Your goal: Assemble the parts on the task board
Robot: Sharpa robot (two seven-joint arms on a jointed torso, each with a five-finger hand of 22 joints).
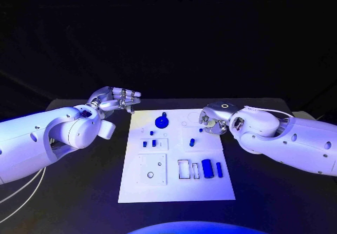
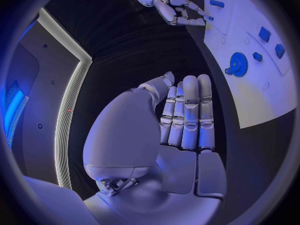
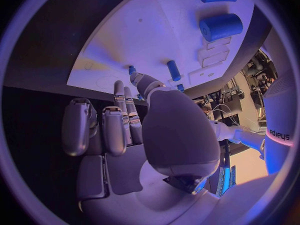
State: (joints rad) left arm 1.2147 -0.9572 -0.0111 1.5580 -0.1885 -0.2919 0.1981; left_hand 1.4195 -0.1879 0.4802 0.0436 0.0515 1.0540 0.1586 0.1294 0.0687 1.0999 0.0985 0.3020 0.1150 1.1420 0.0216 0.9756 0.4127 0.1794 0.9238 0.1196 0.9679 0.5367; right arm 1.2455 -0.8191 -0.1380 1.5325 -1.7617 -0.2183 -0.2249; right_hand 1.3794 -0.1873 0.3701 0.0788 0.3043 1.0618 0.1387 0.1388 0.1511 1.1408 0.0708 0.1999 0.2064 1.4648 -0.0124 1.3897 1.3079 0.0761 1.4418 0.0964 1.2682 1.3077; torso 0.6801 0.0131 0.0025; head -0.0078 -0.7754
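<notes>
White task board (image 1: 176, 187) bears blue parts (image 1: 207, 168), no legible writing.

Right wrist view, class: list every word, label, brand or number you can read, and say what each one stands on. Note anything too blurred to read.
"edjeys", or close to it: small dark letters on the white arm at the rim of the circle; blurred, so the reading is uncertain.
Task board: outlines and blue parts, no readable print.
Right robot hand: no lettering.
</notes>
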